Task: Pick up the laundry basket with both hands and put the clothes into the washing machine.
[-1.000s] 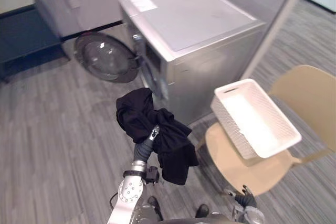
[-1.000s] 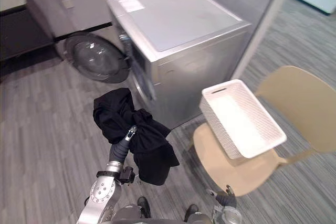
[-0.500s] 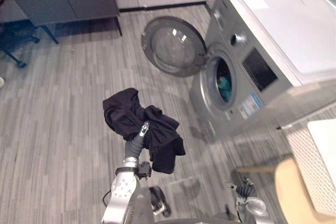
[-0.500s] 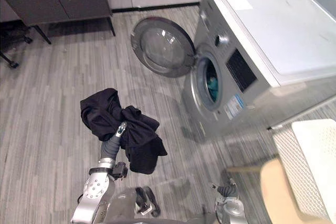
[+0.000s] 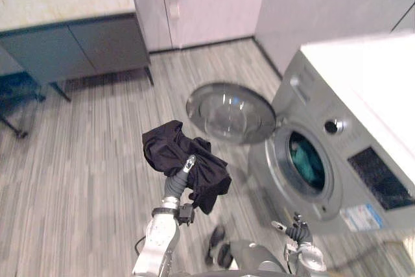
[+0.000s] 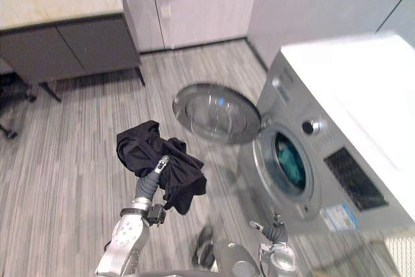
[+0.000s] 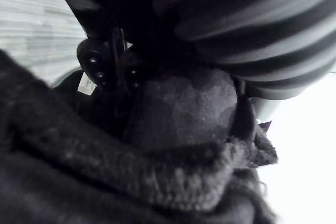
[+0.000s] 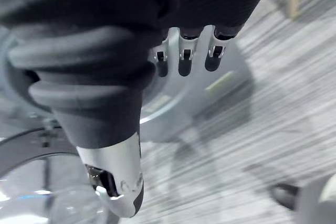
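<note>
Black clothes (image 5: 170, 148) in left hand (image 5: 189, 161)

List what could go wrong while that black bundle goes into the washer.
1. The black clothes are gripped only by the left robot hand, a fold hanging below, so they may slide to the floor.
2. The open door juts out beside the drum opening; the dangling fold could catch on it.
3. The right robot hand hangs low and empty, so nothing backs up the hold.
</note>
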`<state>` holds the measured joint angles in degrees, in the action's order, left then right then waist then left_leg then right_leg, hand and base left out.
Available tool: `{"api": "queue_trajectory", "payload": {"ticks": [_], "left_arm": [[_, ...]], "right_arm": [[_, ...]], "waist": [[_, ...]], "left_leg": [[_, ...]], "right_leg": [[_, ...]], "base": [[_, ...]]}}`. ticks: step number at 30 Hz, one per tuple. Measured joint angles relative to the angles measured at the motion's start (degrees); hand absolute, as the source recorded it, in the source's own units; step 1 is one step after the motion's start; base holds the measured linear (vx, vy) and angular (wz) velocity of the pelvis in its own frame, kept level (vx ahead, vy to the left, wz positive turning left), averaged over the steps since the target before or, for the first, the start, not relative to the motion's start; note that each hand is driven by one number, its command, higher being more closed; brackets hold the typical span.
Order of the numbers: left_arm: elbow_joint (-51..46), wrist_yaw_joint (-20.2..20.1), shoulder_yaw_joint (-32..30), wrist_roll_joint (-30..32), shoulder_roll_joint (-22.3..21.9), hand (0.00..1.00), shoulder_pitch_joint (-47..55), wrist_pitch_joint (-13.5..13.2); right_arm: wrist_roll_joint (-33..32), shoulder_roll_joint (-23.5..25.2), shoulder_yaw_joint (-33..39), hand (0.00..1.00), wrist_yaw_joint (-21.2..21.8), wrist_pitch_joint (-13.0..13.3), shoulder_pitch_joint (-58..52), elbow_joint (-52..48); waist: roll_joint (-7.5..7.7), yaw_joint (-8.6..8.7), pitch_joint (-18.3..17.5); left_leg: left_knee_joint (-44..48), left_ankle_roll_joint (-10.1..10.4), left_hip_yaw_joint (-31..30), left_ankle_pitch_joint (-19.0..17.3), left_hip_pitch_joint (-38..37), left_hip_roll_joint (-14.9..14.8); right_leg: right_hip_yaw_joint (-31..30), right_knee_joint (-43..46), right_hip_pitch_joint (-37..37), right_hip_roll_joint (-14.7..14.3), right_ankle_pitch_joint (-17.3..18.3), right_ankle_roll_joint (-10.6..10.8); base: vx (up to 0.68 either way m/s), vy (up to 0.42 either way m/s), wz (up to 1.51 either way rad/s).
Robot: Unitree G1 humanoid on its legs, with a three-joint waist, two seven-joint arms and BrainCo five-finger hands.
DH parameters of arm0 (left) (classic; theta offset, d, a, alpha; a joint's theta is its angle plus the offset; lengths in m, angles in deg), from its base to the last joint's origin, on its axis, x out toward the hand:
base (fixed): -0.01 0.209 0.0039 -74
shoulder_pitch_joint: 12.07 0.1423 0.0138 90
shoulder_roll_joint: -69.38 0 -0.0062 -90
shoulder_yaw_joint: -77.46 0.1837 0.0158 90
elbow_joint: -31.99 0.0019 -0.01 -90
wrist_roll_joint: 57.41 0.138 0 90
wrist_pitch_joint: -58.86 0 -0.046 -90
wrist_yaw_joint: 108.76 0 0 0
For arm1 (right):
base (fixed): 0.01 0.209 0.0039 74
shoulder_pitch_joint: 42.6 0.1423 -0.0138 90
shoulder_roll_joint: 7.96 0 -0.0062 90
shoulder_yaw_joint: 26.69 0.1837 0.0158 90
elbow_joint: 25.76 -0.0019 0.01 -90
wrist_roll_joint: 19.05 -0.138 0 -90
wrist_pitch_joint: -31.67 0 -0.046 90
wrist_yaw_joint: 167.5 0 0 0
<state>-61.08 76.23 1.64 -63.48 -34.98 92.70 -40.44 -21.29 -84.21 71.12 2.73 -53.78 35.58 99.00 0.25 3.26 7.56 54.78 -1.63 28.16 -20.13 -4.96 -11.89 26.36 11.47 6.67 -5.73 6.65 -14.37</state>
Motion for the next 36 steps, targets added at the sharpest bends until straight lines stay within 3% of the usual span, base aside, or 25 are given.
{"api": "queue_trajectory", "payload": {"ticks": [2,4,6,8,9,10,11,12,14,17,19,23,24,26,27,29,30,31,32,34,35,36], "left_arm": [[-2.1,0.0,0.5,-0.1,-0.3,1.00,1.1,-0.1],[-2.2,0.0,0.7,-0.1,-0.7,1.00,1.8,0.0],[-2.2,0.0,0.8,-0.1,-1.1,1.00,2.6,0.0],[-2.2,0.0,1.0,0.0,-1.5,1.00,2.5,0.1],[-2.2,0.0,1.2,0.1,-1.6,1.00,2.1,0.1],[-2.1,0.0,1.5,0.2,-2.1,1.00,1.7,0.1],[-2.1,0.0,1.7,0.3,-2.7,1.00,1.5,0.1],[-1.7,0.1,1.6,0.6,-2.2,1.00,1.1,0.4],[-2.2,0.1,1.6,0.7,-1.8,1.00,1.3,0.3],[-3.0,0.1,1.6,0.7,-1.2,1.00,1.5,0.3],[-3.3,0.1,1.3,0.7,-0.2,1.00,1.5,0.3],[-2.2,0.0,1.3,0.7,0.9,1.00,0.6,0.3],[-1.1,0.0,1.3,0.7,1.0,1.00,-0.1,0.2],[2.3,0.1,0.9,0.7,1.9,1.00,-1.8,0.3],[4.0,0.1,0.9,0.7,2.3,1.00,-2.5,0.4],[4.4,0.0,0.8,0.7,1.9,1.00,-2.5,0.6],[4.4,0.0,0.9,0.7,1.6,1.00,-2.5,0.6],[4.4,0.0,0.7,0.7,1.4,1.00,-2.4,0.6],[4.4,-0.1,0.8,0.6,1.0,1.00,-2.1,0.6],[4.4,-0.1,1.0,0.5,0.2,1.00,-1.6,0.7],[4.4,-0.1,1.5,0.4,-0.2,1.00,-1.1,0.7],[4.4,-0.3,1.6,0.3,-0.2,1.00,-1.1,0.8]], "right_arm": [[-0.1,0.1,0.0,0.00,0.0,0.4,0.2,-1.9],[-0.1,0.2,0.1,0.00,0.0,0.5,0.7,-2.6],[0.0,0.3,0.2,0.00,-0.1,0.1,1.2,-2.4],[0.0,0.8,0.2,0.00,-0.2,0.0,1.6,-2.5],[0.0,0.8,0.2,0.00,-0.2,0.0,1.7,-2.5],[0.0,0.7,0.3,0.00,-0.3,0.0,1.5,-2.6],[0.0,0.5,0.3,0.00,-0.3,0.0,1.2,-2.8],[0.0,1.7,0.9,0.00,-0.4,-0.5,0.8,-2.2],[0.0,3.5,-0.1,0.00,-0.2,-0.3,-1.2,-3.9],[0.0,3.9,-1.2,0.00,-0.1,-0.1,-0.7,-4.4],[0.1,4.0,-1.6,0.00,-0.1,0.3,1.7,-2.9],[0.6,2.1,-1.2,0.00,-0.1,0.4,5.0,4.6],[0.6,1.8,-0.7,0.00,-0.1,0.3,4.9,5.3],[0.7,1.1,-0.3,0.00,-0.2,-0.1,5.1,7.2],[0.7,0.6,-0.3,0.00,-0.3,-0.2,5.2,7.8],[0.7,-1.3,-0.4,0.00,-0.3,-0.2,5.8,8.6],[0.7,-1.7,-0.4,0.00,-0.2,-0.2,6.1,9.0],[0.7,-1.8,-0.4,0.00,-0.2,-0.5,6.1,9.2],[0.7,-1.7,-0.4,0.00,-0.2,-0.5,5.8,9.1],[0.7,-1.9,-0.4,0.00,-0.2,-0.5,4.9,8.8],[0.5,-2.1,-0.3,0.00,-0.4,-0.5,4.5,8.9],[0.5,-2.3,-0.3,0.00,-0.8,-0.5,4.7,8.8]], "waist": [[0.59,-2.17,-0.2],[0.59,-3.42,-0.3],[0.52,-4.58,-0.3],[0.81,-4.24,-0.5],[0.77,-4.18,-0.6],[-0.40,-3.99,-0.8],[-1.82,-3.97,-1.0],[-0.04,-3.73,-1.2],[1.98,-3.75,-2.0],[2.36,-4.04,-2.2],[2.12,-3.89,-2.0],[1.23,-2.32,-1.4],[0.97,-2.13,-1.3],[1.01,-0.94,-1.2],[0.44,-0.86,-0.9],[-2.07,-0.91,-0.5],[-2.36,-0.92,-0.5],[-2.36,-1.02,-0.4],[-2.40,-1.08,0.7],[-3.08,-1.09,1.6],[-2.72,-2.05,2.1],[-2.52,-2.42,2.1]], "left_leg": [[7.8,0.0,-1.9,0.0,7.5,-4.0],[7.2,0.4,-5.6,-0.2,14.4,-5.1],[0.4,0.5,-10.2,-0.3,18.0,-4.6],[-15.6,1.7,-18.7,0.5,19.1,0.0],[-22.4,3.1,-22.2,1.8,18.8,2.2],[-31.3,3.9,-26.5,7.8,17.9,3.4],[-34.3,4.7,-28.2,13.7,17.6,2.9],[-33.0,6.0,-26.5,12.5,16.3,3.4],[-35.0,4.2,-22.2,11.3,13.6,5.3],[-35.3,2.7,-16.6,9.7,11.8,4.9],[-39.1,2.5,-10.4,9.3,8.4,4.5],[-42.7,3.4,-4.5,9.1,6.4,3.7],[-42.6,3.6,-4.1,9.1,6.1,3.2],[-42.1,4.7,-3.7,9.2,4.9,2.5],[-42.3,5.4,-3.7,9.2,3.7,1.9],[-41.8,6.4,-4.3,9.1,2.9,-0.7],[-40.3,6.8,-4.3,8.8,3.4,-1.3],[-32.8,6.9,-4.8,8.5,5.8,-3.4],[-22.3,6.1,-7.2,9.0,8.4,-6.4],[-10.8,2.5,-11.0,11.2,11.9,-9.6],[-0.6,0.6,-14.4,10.2,16.6,-10.2],[-0.1,-0.1,-15.0,9.6,17.6,-9.4]], "right_leg": [[-4.5,-2.0,-3.5,-0.2,0.4,0.7],[-9.6,-3.6,-5.7,-0.1,0.1,1.4],[-15.0,-4.1,-7.6,0.2,-0.4,2.5],[-21.3,-3.3,-8.9,1.3,0.0,4.6],[-23.5,-2.4,-8.7,1.8,0.8,6.3],[-25.9,-1.0,-8.4,1.5,2.2,8.6],[-27.0,-0.4,-8.5,0.6,3.0,9.9],[-28.9,1.2,-8.3,2.3,4.3,11.7],[-30.3,1.5,-8.3,5.0,5.2,13.7],[-32.7,2.0,-6.9,6.0,4.1,15.7],[-28.8,4.5,-3.8,7.1,3.5,18.0],[-9.6,4.6,1.0,11.9,3.9,17.2],[-8.8,4.4,1.6,12.4,3.8,17.3],[-5.9,3.2,2.5,14.2,-0.2,15.6],[-5.3,2.7,1.4,13.0,-0.6,14.7],[-7.7,1.4,0.7,10.0,-0.5,14.5],[-8.2,1.1,0.6,9.4,-0.2,14.1],[-8.9,0.3,-0.4,8.5,0.7,13.4],[-8.9,-0.7,-3.5,7.0,1.0,12.7],[-9.1,-2.1,-7.3,4.9,1.3,12.0],[-10.8,-3.6,-10.2,3.9,2.7,10.2],[-11.6,-3.7,-10.6,4.2,3.2,9.8]], "base": [[0.33,0.102,-0.93],[0.34,0.168,-1.35],[0.36,0.241,-1.57],[0.42,0.349,-1.53],[0.41,0.409,-1.52],[0.33,0.364,-1.18],[0.31,0.364,-1.11],[0.31,0.329,-0.81],[0.27,0.287,-0.76],[0.09,0.189,-0.96],[0.00,0.112,-1.37],[0.02,-0.027,-0.92],[0.12,-0.134,-0.41],[0.10,-0.104,-0.20],[0.14,-0.145,-0.45],[0.20,-0.234,-0.67],[0.18,-0.236,-0.49],[0.20,-0.241,-0.32],[0.17,-0.200,-0.26],[0.17,-0.112,-0.27],[0.15,-0.018,-0.45],[0.12,0.028,-0.57]]}}
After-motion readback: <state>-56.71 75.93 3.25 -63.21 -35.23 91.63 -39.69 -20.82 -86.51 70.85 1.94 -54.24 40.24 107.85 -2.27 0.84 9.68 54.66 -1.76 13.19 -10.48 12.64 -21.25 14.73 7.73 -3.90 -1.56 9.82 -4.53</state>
